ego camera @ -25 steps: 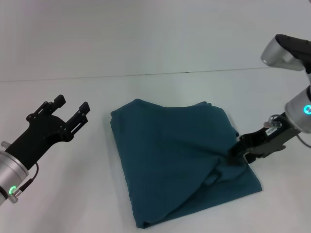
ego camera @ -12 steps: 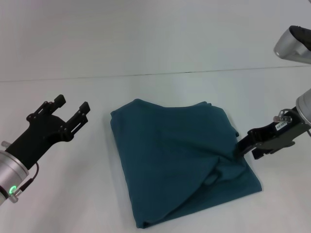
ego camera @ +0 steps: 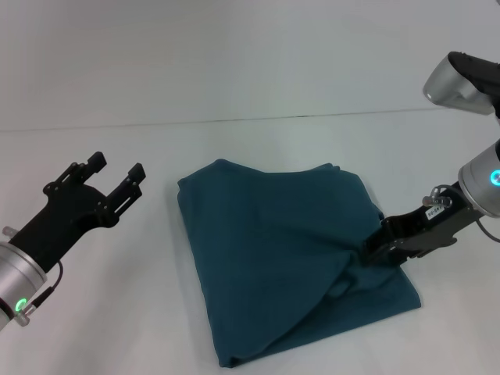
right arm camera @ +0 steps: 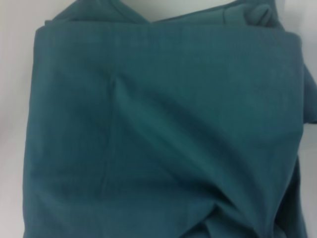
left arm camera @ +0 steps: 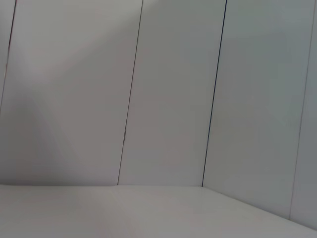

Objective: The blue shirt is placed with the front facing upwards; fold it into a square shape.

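At centre right the right gripper (ego camera: 370, 251) hovers above the edge of the blue shirt (ego camera: 289, 258), already folded into a rough square mid-table; likely next, retreat after tidying, while the left gripper (ego camera: 116, 176) hovers open at left.

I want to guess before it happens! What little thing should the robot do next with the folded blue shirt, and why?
Probably the right gripper should smooth the bump outward. The dark teal-blue cotton shirt already lies folded to a rough square on the white table, but creases bunch where that gripper hovers above its right edge. The left gripper hovers open, off to the side.
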